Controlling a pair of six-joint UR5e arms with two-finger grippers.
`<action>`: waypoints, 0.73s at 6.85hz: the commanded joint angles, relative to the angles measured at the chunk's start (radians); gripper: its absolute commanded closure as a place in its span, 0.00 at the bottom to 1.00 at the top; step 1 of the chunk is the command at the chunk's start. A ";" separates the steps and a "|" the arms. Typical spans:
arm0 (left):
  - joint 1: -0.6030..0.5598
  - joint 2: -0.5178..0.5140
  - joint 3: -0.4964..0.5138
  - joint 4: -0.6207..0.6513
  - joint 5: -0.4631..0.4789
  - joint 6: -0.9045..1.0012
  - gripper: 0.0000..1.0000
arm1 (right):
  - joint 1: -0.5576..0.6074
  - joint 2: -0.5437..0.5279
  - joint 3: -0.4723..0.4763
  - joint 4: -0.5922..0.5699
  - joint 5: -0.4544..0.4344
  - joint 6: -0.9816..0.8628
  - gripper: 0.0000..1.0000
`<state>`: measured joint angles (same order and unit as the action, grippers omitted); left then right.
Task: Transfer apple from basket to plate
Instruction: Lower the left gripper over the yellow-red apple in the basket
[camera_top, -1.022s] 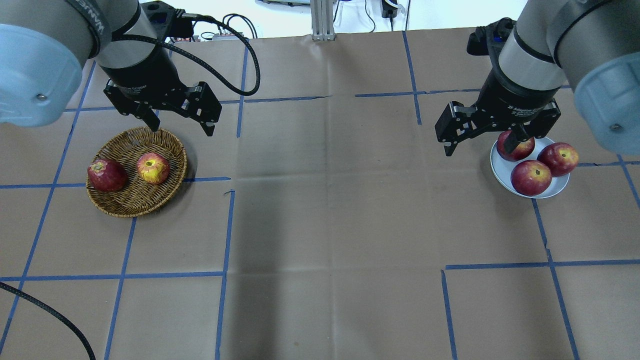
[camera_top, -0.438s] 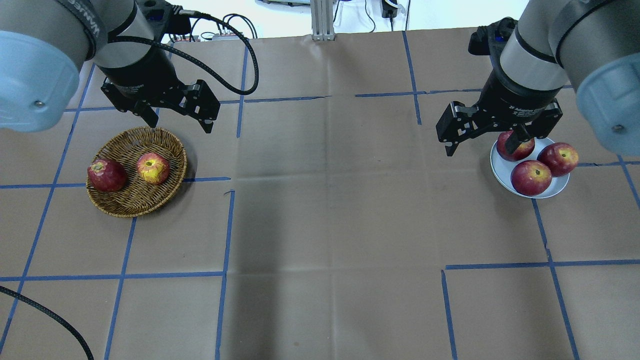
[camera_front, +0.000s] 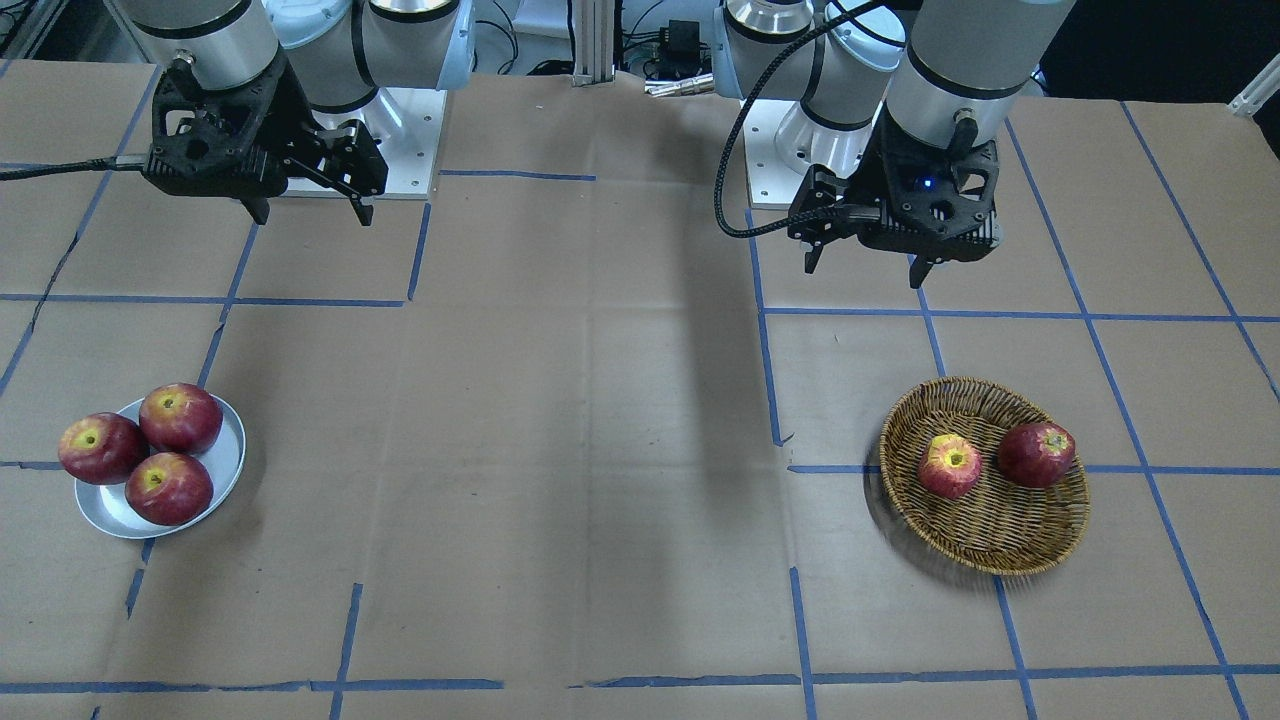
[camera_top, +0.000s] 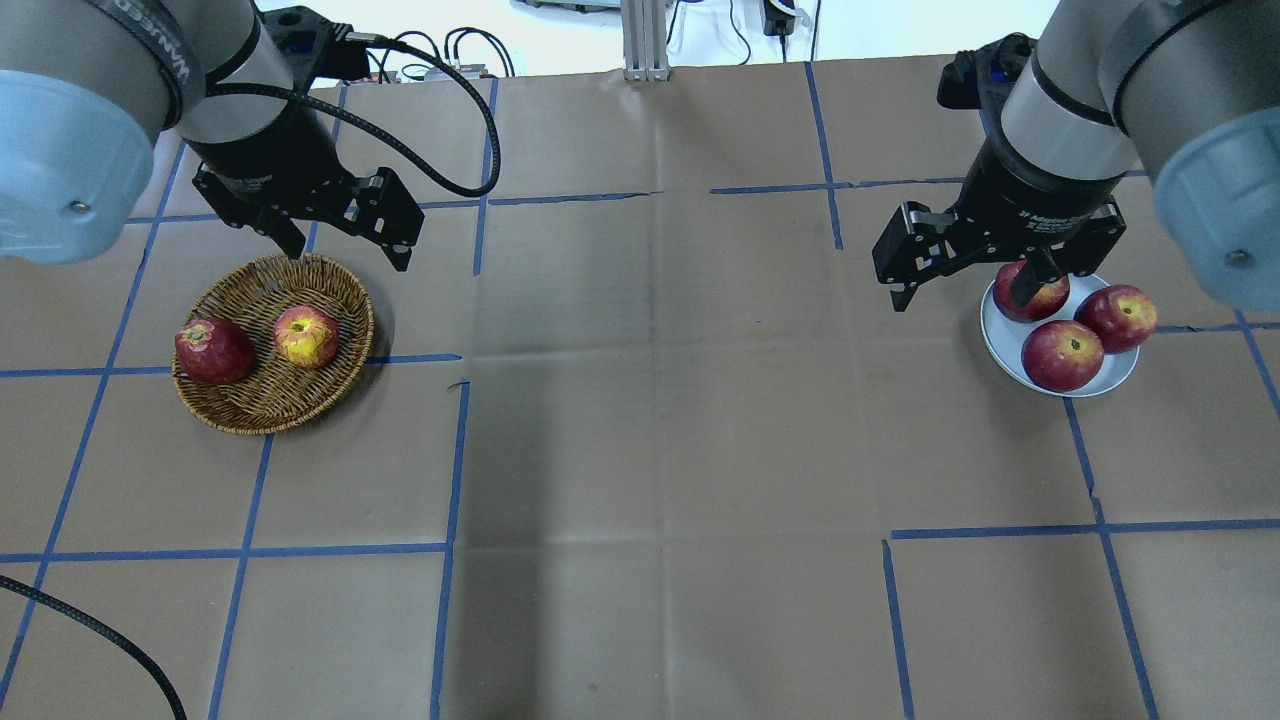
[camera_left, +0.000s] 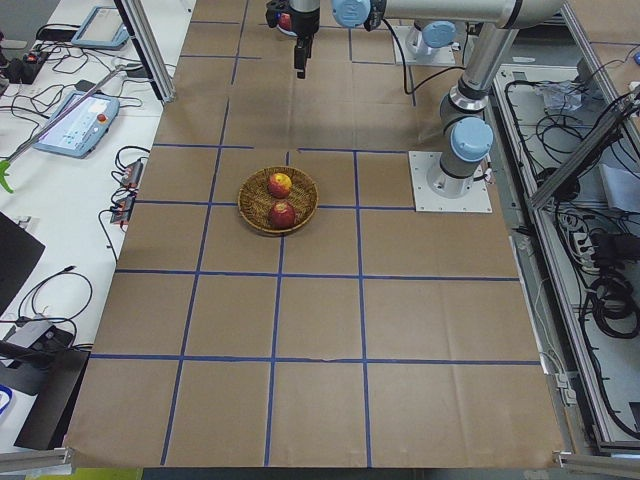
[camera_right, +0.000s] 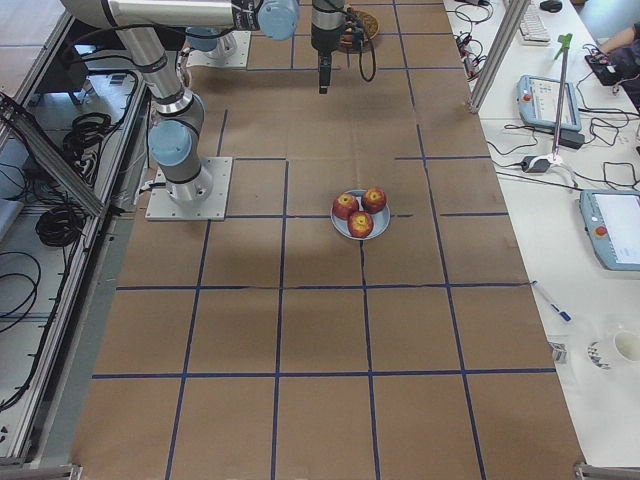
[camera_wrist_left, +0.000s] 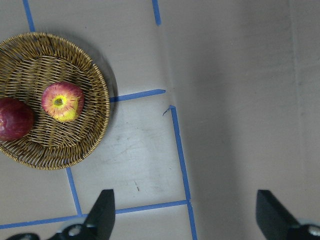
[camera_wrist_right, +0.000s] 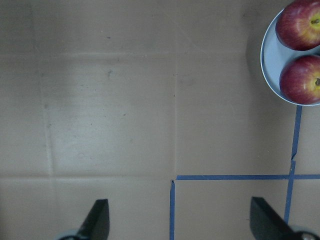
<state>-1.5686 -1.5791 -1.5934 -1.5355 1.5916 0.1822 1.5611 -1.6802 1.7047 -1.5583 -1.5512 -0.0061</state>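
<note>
Left jaws, spread, have slid leftward by the basket; right jaws, spread, half-cover a dark apple.

Mid-left the basket, mid-right the plate.
In the basket the apple lies right of a second apple — three apples sit on the plate.

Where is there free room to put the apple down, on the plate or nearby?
The plate is crowded: three red apples leave only narrow bare edges. The table between plate and basket is wide and bare.
</note>
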 joint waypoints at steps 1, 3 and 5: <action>0.062 -0.030 -0.002 0.003 0.001 0.097 0.01 | 0.002 -0.006 -0.013 0.003 0.005 0.011 0.00; 0.157 -0.064 -0.031 0.020 -0.002 0.201 0.01 | 0.005 -0.001 -0.004 0.018 0.010 0.012 0.00; 0.273 -0.099 -0.132 0.244 0.005 0.389 0.01 | 0.011 0.003 0.004 0.064 0.016 0.012 0.00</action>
<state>-1.3576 -1.6610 -1.6678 -1.4001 1.5942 0.4577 1.5701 -1.6798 1.7060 -1.5226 -1.5387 0.0060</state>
